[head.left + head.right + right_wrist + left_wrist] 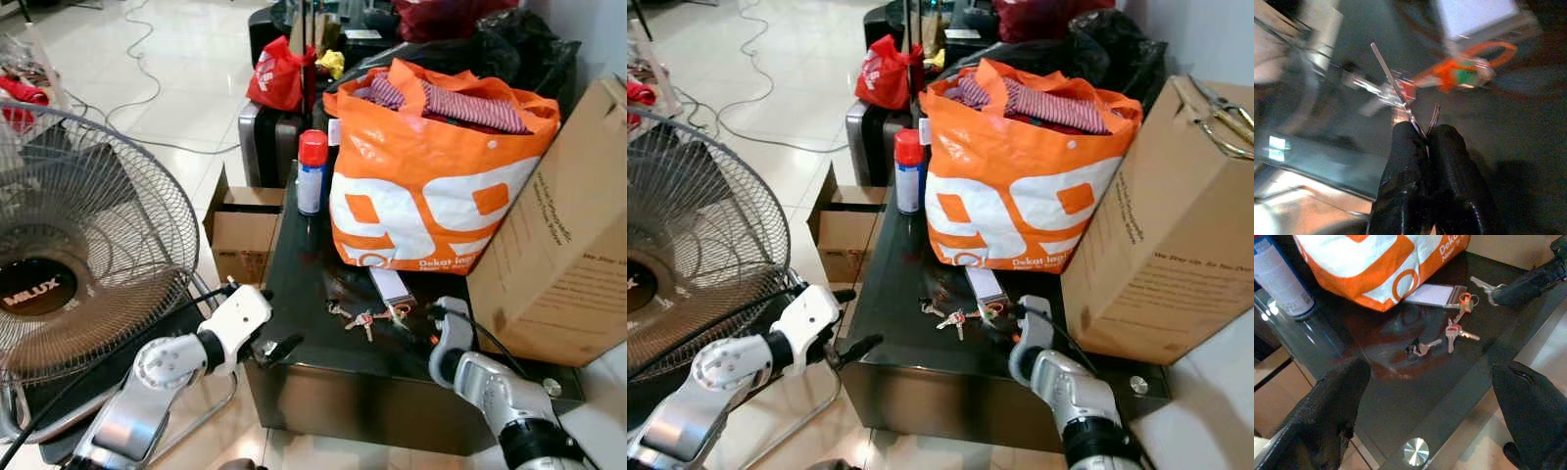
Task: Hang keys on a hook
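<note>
a bunch of keys (364,318) is seen lying on the dark glass table (304,338), low in the centre of the head views, just in front of a flat white tag (390,285) with an orange loop. one key of the bunch is pinched between the closed fingers of the right gripper (1422,134), which is placed at the right end of the keys, close to the table's front edge. the left gripper (1425,406) is held at the table's front left corner with its fingers (1332,401) spread wide apart and nothing between them. directly behind the keys an orange and white shopping bag (431,191) stuffed with striped cloth is stood; large white figures and a partly legible line starting "dekat" are printed on it. a spray can (312,171) with a red cap is stood to the left of the bag. a cardboard box (563,245) is leaned at the right edge of the frame, its handwriting too small to be read. a floor fan (69,255) marked "milux" is found at the left, and a red bag (274,73) at the upper centre.
</note>
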